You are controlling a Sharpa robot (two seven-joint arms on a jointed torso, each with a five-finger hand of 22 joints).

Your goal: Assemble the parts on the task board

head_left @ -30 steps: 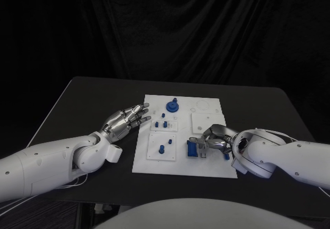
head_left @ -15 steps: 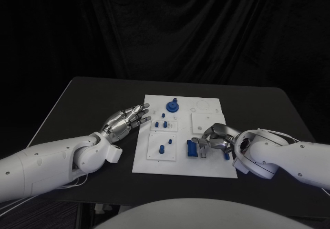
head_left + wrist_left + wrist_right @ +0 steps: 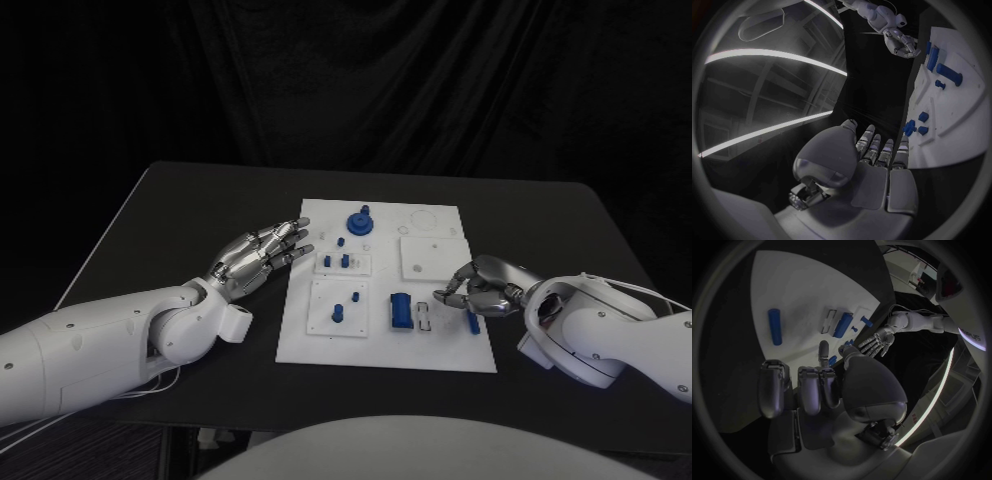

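Note:
The white task board (image 3: 378, 345) lies in the middle of the table. On it are a blue knob (image 3: 361, 220), small blue pegs (image 3: 338, 262), a taller peg (image 3: 339, 311), a blue block (image 3: 397, 313) and a blue bar (image 3: 473, 322) lying near the right edge. My left hand (image 3: 267, 250) hovers by the board's left edge, fingers spread, holding nothing. My right hand (image 3: 483, 285) is at the board's right edge high above the table, fingers curled in with nothing in them. The right wrist view shows the bar (image 3: 774, 326) and the block (image 3: 842, 325) lying beyond the curled fingers (image 3: 811, 385).
The black table (image 3: 188, 210) has free room on both sides of the board. A black curtain hangs behind it. The left wrist view shows the board (image 3: 954, 110) beside the left hand (image 3: 873, 160), with the right hand (image 3: 901, 42) far off.
My right hand has drawn back to the right, away from the blue block and towards the board's right edge. The left hand has not moved.

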